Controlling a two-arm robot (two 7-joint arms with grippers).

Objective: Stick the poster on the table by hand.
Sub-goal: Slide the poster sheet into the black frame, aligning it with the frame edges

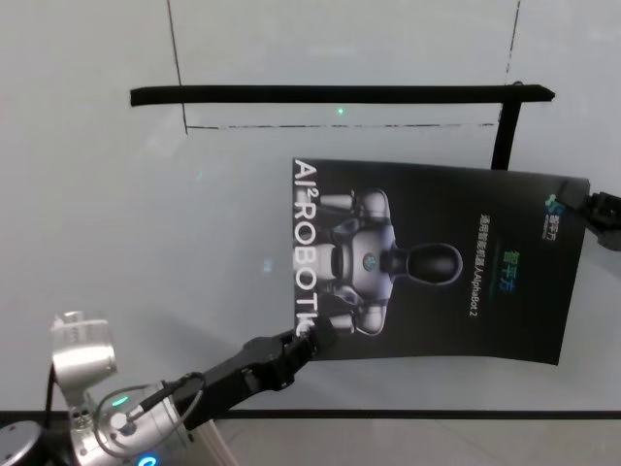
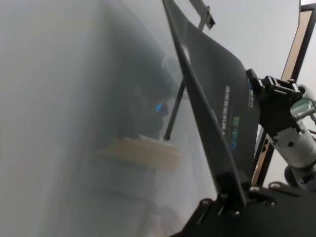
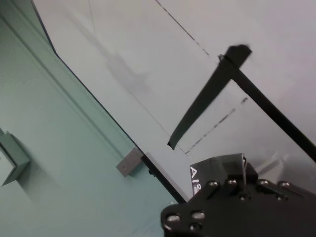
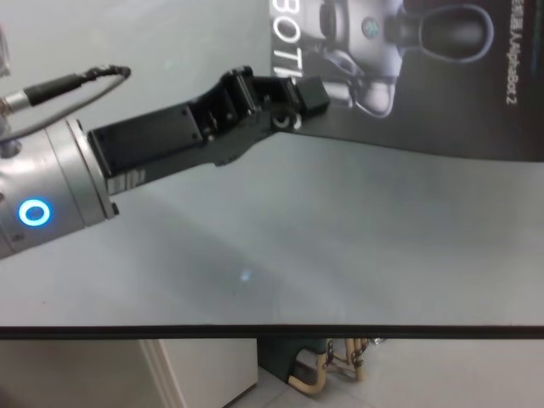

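Two hands hold the poster, which lies right of centre in the head view over the pale desk. Left hand pinches its lower-left corner; right hand pinches its upper-right edge.

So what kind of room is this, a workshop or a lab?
Probably a robotics lab or demo room. The bare pale table carries only black tape strips marking a frame, and the left gripper and right gripper hold up a poster advertising a robot.
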